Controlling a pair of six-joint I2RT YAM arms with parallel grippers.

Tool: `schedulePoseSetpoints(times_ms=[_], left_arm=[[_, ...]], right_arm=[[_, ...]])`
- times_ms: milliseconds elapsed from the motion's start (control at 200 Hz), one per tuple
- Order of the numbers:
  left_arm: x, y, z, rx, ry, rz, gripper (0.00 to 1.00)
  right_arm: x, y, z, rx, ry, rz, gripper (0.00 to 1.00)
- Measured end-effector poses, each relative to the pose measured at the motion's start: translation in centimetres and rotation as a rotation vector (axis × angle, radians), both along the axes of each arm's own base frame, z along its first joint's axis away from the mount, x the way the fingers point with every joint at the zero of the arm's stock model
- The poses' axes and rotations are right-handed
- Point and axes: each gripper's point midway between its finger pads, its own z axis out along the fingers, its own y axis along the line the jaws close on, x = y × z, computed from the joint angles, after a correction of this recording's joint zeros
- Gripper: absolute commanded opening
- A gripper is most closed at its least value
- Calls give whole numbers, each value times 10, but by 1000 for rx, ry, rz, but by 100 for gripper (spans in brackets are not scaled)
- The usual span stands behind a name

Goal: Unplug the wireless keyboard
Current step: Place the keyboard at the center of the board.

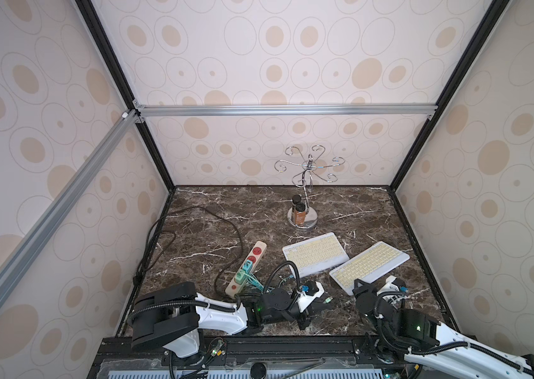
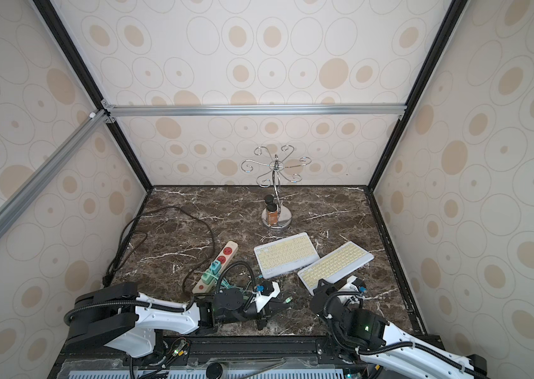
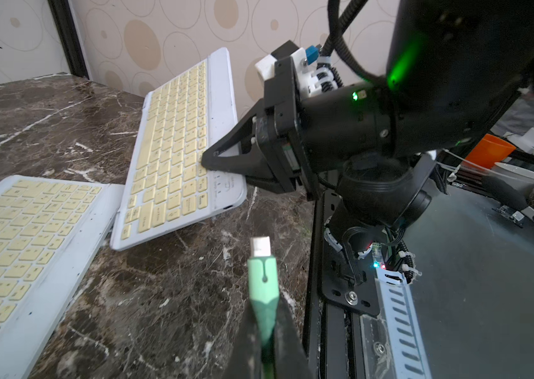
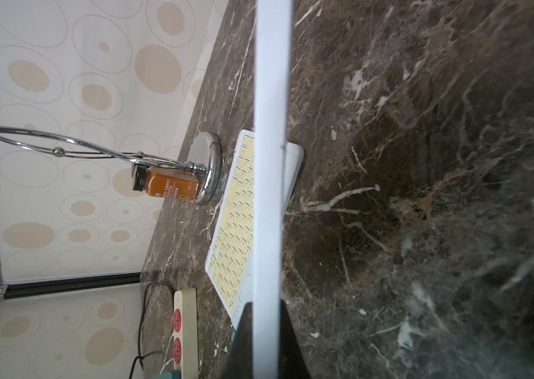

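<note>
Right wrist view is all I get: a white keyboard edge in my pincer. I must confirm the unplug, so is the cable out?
Observer: Yes. The left wrist view shows the green plug in the shut left pincer, apart from the keyboard.
Operator: And its port?
Observer: The slot on its end edge looks empty.
Operator: Where am I gripping?
Observer: The right pincer clamps the long edge near that slot's corner.

A white keyboard [image 1: 369,266] with cream keys is seen at the lower right in both top views, one end lifted. The green plug [image 3: 261,282] is held clear of its port.
</note>
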Motion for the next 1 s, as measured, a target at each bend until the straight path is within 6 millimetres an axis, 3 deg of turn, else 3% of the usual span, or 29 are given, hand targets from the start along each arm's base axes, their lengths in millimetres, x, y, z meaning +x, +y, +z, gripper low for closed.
schedulePoseSetpoints(times_ms=[105,375,835,1000], left_arm=[[5,3,-6,25,0,32,0],[10,9,-17,62,1,67,0],[11,15,-21,76,0,82,0],[12,19,-22,79,-1,92,0]], right_arm=[[-2,0,-4,-2,51,-27,0],[-6,10,-35,76,116,-40,0],[10,51,-56,164,128,-33,0],[14,59,-54,175,127,-30,15]])
